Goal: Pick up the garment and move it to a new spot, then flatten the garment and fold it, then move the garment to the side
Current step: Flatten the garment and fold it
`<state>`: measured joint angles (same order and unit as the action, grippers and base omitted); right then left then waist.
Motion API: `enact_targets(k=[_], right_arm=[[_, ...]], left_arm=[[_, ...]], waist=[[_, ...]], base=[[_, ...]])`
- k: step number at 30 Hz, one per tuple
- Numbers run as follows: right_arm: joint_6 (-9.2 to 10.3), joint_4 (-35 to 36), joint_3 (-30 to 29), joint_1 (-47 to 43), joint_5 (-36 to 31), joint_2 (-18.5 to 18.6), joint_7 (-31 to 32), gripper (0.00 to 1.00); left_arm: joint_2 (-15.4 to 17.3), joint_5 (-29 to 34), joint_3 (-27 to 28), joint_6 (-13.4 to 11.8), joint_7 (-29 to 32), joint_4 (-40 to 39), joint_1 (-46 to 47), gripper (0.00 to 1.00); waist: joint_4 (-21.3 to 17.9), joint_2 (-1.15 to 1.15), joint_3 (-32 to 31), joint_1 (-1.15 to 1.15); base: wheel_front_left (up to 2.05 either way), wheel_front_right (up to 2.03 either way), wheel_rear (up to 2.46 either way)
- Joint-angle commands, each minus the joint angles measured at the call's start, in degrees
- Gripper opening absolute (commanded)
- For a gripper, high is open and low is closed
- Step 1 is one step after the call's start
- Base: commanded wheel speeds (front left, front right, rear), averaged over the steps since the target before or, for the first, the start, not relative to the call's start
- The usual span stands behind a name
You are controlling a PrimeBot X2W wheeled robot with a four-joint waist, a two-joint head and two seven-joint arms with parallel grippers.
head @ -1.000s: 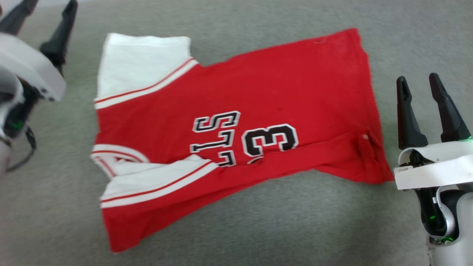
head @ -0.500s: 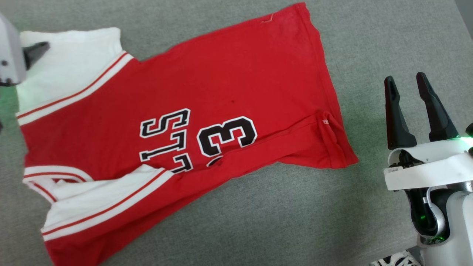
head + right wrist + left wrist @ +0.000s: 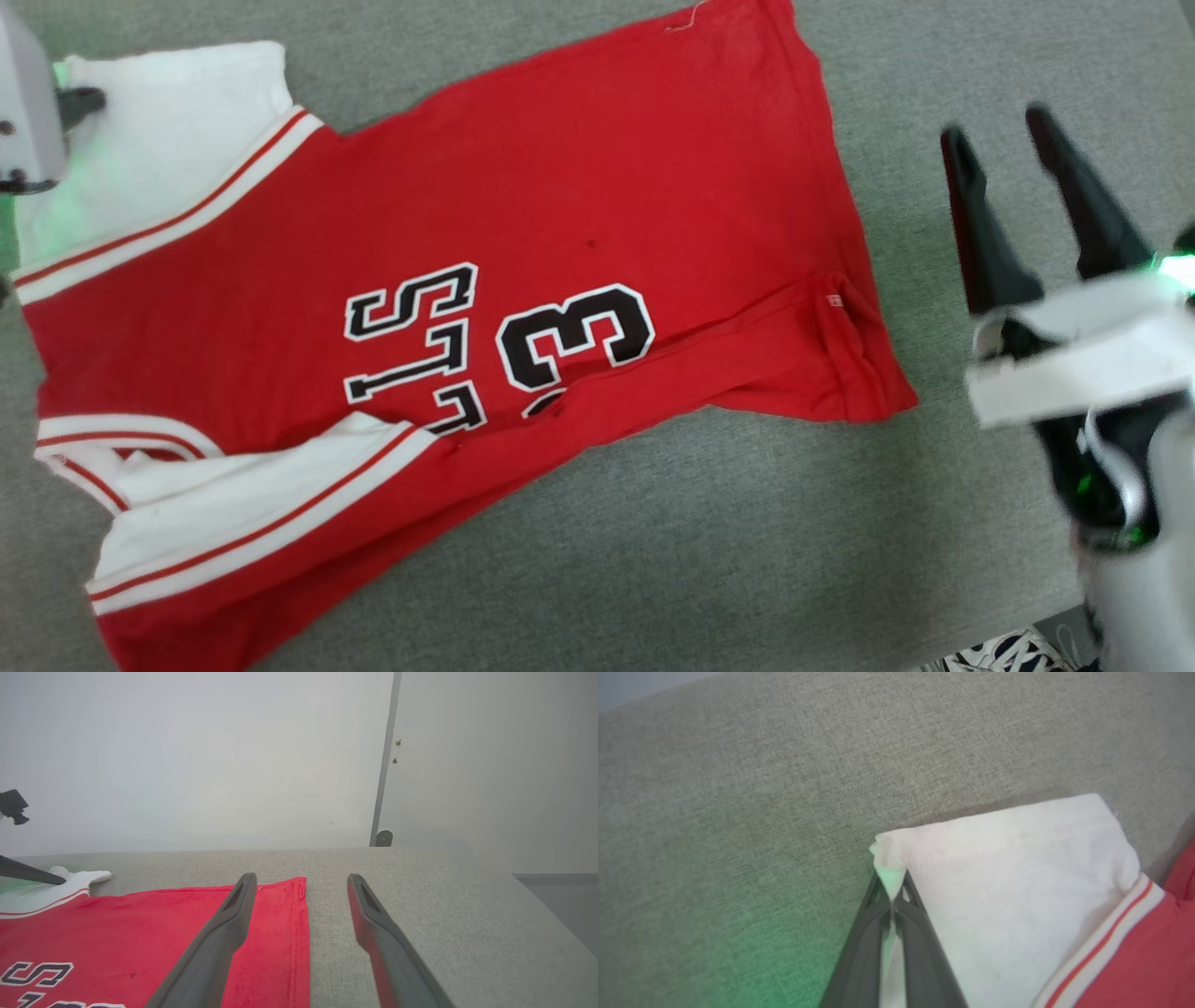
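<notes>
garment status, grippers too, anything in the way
left gripper jaws shut on white sleeve corner. right gripper jaws open, beside the hem, not touching. garment flat on grey surface, near edge folded over. shoe off the near edge.

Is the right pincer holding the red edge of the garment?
No, the right pincer is open, its two fingers wide apart with no cloth of the garment pinched between them.
</notes>
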<state>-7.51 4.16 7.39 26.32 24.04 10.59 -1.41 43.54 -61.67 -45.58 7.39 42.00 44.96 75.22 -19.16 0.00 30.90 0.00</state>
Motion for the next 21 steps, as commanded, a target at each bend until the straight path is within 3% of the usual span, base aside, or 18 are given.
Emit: enact_targets(k=[1,5,10,17,21], right_arm=[[0.05,-0.31,0.33,2.24,0.22,0.59,1.68,1.0],[0.05,-4.1,2.13,12.22,1.85,3.16,9.4,1.0],[0.05,-15.01,4.12,26.37,3.0,5.44,18.64,1.0],[0.05,-34.31,7.34,40.2,7.44,4.76,39.25,1.0],[0.05,-41.81,7.27,45.17,7.6,4.37,45.21,1.0]], left_arm=[[-0.96,-0.58,-1.02,0.13,0.15,0.36,-1.12,0.0],[-2.17,-1.89,-1.36,0.13,-0.27,-0.11,-0.13,0.0],[-3.34,-2.22,-2.51,0.13,-1.37,-1.1,2.84,0.0],[-4.39,-3.1,-4.86,0.03,-2.63,-2.09,5.11,0.0],[-5.22,-4.1,-6.21,0.0,-3.3,-3.03,5.98,0.0]], waist=[[0.52,0.0,0.27,0.0],[2.13,0.0,0.97,0.0],[4.72,0.0,3.08,0.0],[7.67,0.0,5.23,0.0],[9.02,0.0,6.57,0.0]], base=[[0.0,0.0,0.0],[0.0,0.0,0.0],[0.0,0.0,0.0],[0.0,0.0,0.0],[0.0,0.0,0.0]])
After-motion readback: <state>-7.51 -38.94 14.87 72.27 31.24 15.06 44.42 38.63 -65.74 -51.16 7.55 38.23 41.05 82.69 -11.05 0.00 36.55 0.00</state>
